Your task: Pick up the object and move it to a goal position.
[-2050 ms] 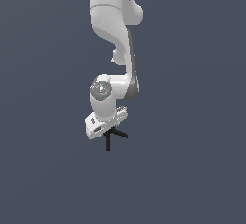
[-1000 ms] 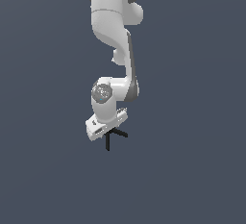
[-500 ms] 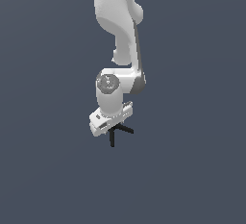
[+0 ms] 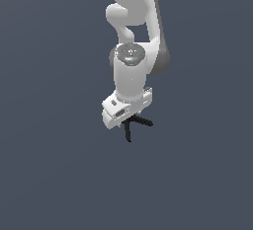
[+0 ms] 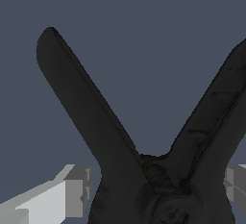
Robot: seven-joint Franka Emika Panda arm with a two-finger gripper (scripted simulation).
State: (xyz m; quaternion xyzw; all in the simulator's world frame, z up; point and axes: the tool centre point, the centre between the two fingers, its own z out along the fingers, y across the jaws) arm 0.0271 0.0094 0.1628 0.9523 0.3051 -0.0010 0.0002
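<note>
Exterior view: white arm hangs from above, wrist turned more toward the camera than half a second ago, hand shifted slightly to the exterior view's right. The black spring clamp (image 4: pixel 132 125) still sits under the gripper (image 4: pixel 129 120), its handles splayed below the hand, against plain grey background.

Wrist view: clamp fills the frame, two handles in a V. Fingers (image 5: pixel 72 192) flank the pivot on both sides, clamped on the clamp.
</note>
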